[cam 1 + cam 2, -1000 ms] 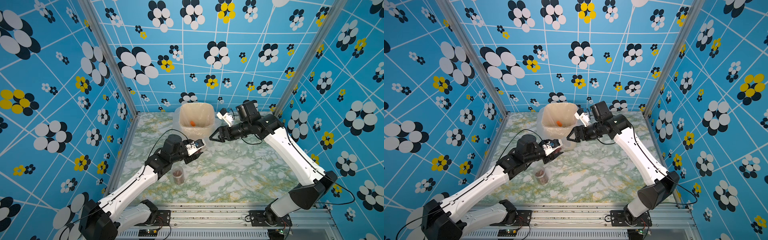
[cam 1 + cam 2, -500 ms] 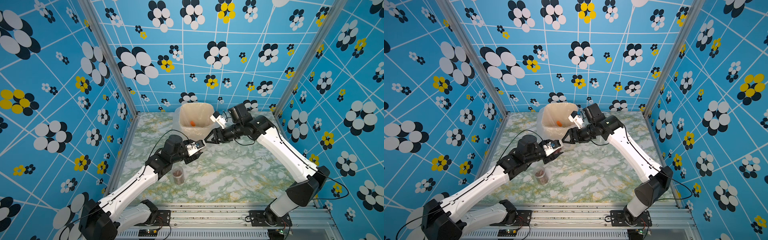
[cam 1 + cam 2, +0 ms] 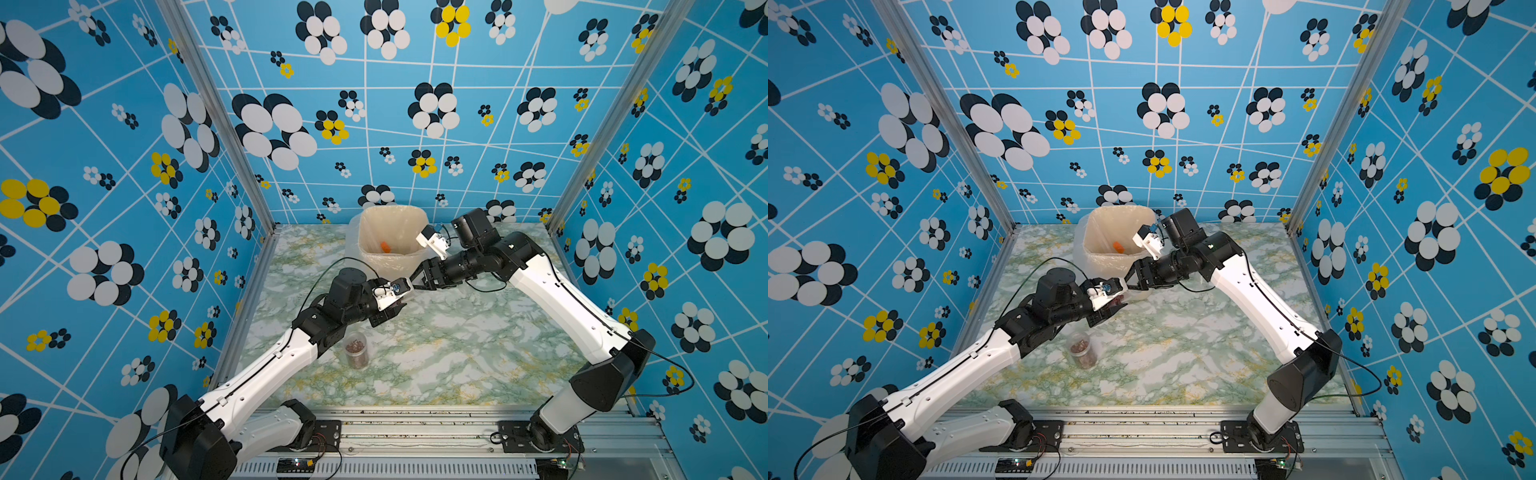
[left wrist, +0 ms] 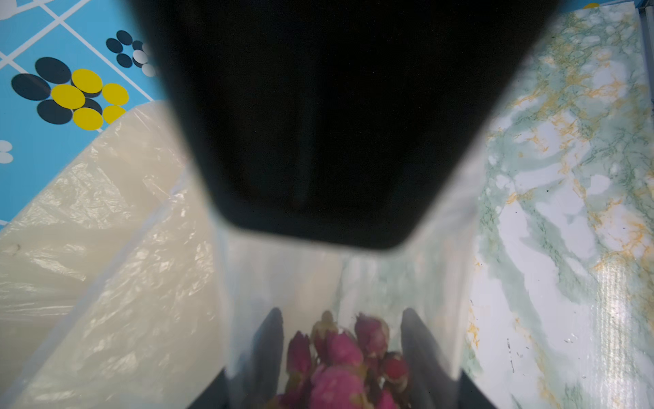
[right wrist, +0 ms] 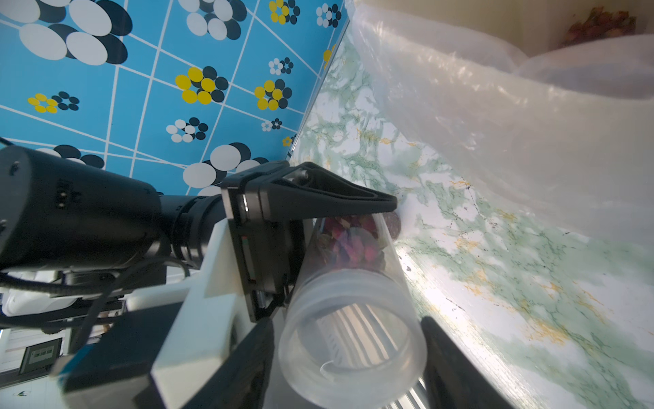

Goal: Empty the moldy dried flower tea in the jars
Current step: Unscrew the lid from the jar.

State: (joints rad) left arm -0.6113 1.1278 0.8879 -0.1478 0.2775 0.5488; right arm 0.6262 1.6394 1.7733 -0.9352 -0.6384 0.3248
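Held jar (image 5: 354,244) basically hidden from above
Top views bury it between grippers; wrist cams show left gripper (image 3: 397,305) clamping it, right gripper (image 5: 346,329) straddling its lid (image 5: 339,283), grip unclear.

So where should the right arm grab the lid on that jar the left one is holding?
Grip the lid by its round rim, on two opposite sides, coming straight in from the end. The left gripper clamps the jar by its body, lying sideways, so the lid faces the right gripper, whose open jaws stand either side of it.
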